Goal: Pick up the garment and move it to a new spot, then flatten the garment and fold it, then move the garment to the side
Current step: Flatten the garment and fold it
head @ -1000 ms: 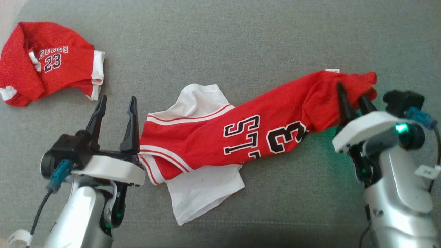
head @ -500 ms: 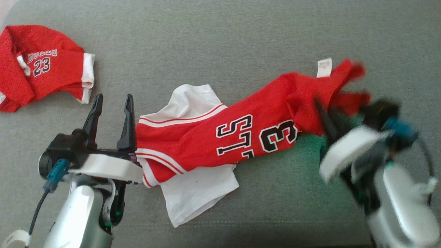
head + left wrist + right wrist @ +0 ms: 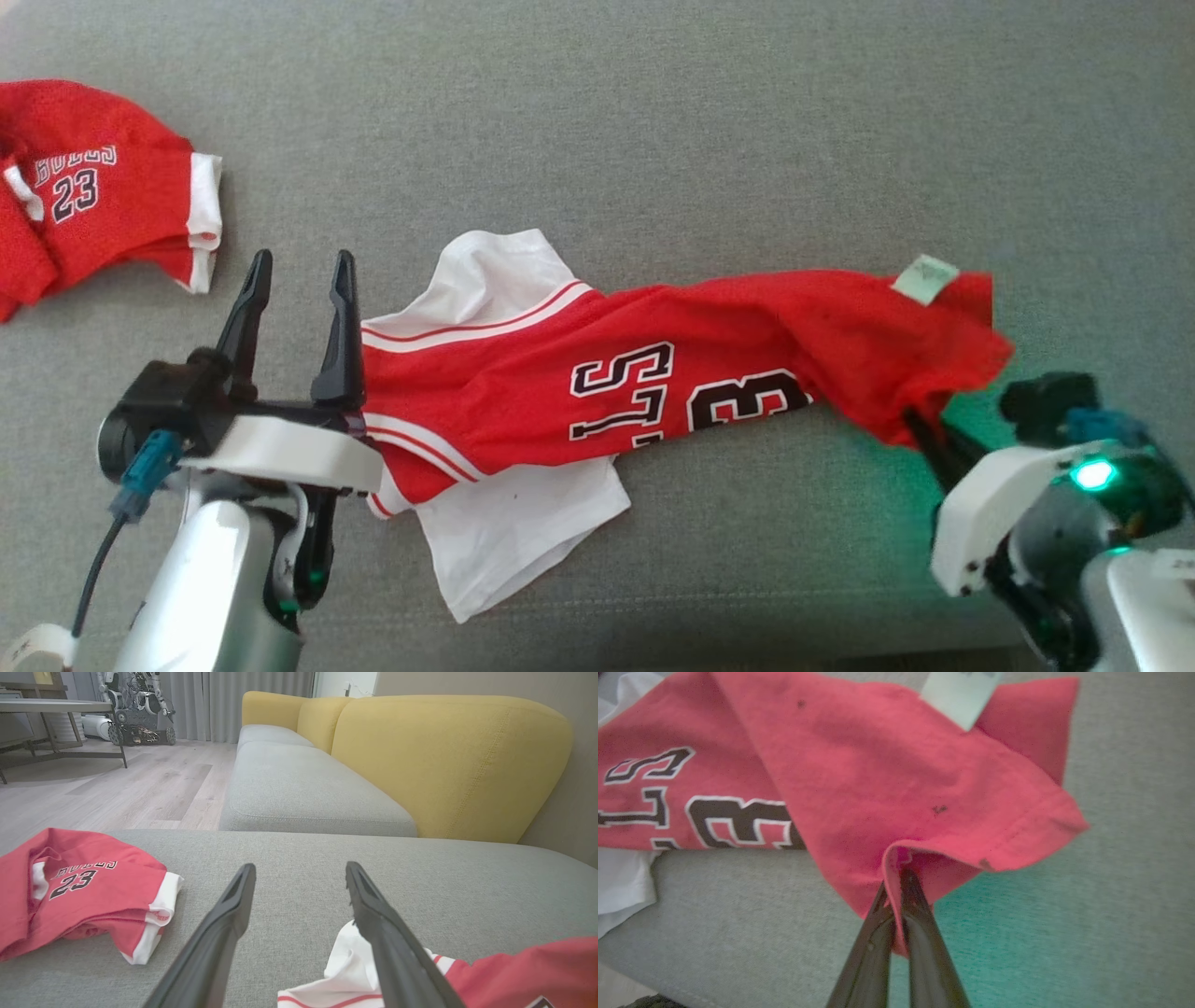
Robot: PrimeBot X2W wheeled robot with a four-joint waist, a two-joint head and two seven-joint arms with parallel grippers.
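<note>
At 4 o'clock the right gripper (image 3: 896,883) is pinched shut on the jersey (image 3: 523,392) hem. At 8 o'clock the left gripper (image 3: 299,263) gapes wide, empty, beside its striped end. The jersey sprawls mid-cushion (image 3: 653,112). It looks light and limp; grip both hem corners.

We see a matt red cloth jersey (image 3: 523,392), a coarse grey woven seat cushion (image 3: 653,112), and a smooth yellow fabric backrest (image 3: 444,765).

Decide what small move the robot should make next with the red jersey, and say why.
Probably slide the open left fingers onto the jersey's striped edge: the right fingers are shut on the opposite hem, and the jersey lies bunched, so flattening needs both ends.
</note>
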